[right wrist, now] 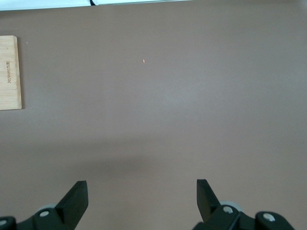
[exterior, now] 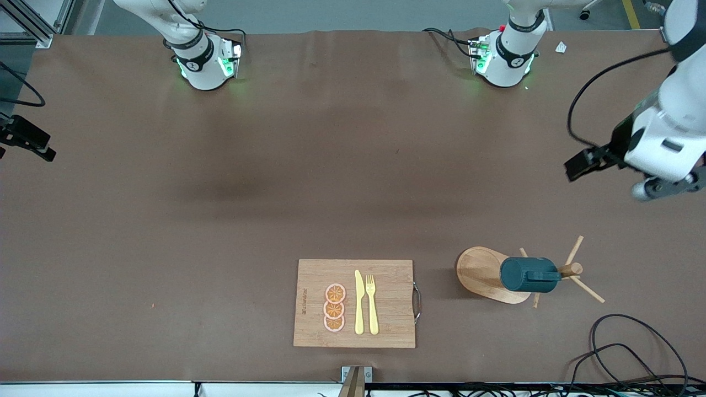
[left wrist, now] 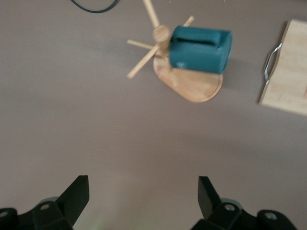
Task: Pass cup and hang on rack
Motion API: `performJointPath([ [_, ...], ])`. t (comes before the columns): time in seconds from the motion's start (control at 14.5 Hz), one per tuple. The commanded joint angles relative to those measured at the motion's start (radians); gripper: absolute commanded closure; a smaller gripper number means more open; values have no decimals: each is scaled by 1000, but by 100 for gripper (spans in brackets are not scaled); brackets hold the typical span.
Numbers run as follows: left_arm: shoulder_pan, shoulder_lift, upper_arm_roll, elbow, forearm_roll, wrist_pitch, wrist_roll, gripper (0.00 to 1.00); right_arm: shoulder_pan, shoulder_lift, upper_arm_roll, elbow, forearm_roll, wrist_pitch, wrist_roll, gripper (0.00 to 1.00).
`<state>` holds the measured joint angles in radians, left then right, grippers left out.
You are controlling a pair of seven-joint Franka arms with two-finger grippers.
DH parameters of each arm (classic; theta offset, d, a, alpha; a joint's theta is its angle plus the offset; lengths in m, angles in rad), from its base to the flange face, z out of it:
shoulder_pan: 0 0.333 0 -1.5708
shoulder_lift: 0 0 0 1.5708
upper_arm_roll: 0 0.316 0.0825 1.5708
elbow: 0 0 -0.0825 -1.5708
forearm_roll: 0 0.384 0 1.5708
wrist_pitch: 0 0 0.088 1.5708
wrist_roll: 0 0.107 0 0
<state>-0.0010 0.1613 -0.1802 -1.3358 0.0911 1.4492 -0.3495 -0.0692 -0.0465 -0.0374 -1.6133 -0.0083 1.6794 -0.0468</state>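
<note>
The dark teal cup [exterior: 527, 274] [left wrist: 201, 49] hangs sideways on a peg of the bamboo rack [exterior: 477, 270] [left wrist: 196, 86], which stands near the front camera toward the left arm's end of the table. Nothing touches it. My left gripper [left wrist: 144, 184] is open and empty, up in the air over bare table at the left arm's end [exterior: 664, 186], well apart from the rack. My right gripper [right wrist: 142, 187] is also open and empty over bare table. It shows partly at the left edge of the front view.
A bamboo cutting board [exterior: 320, 281] [left wrist: 292, 72] [right wrist: 9, 72] lies beside the rack, toward the right arm's end. It carries orange slices [exterior: 334, 307], a yellow knife [exterior: 359, 302] and a yellow fork [exterior: 372, 303]. Black cables [exterior: 634, 347] loop at the near corner.
</note>
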Motion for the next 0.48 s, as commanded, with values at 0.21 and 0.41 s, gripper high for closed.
performJointPath([
  [0.21, 38, -290, 44, -311, -73, 11, 145, 0, -6, -12, 4, -2, -18, -9, 7, 0],
  [0.41, 36, -312, 50, -335, -129, 11, 184, 0, -6, -12, 4, -2, -18, -7, 7, 0],
])
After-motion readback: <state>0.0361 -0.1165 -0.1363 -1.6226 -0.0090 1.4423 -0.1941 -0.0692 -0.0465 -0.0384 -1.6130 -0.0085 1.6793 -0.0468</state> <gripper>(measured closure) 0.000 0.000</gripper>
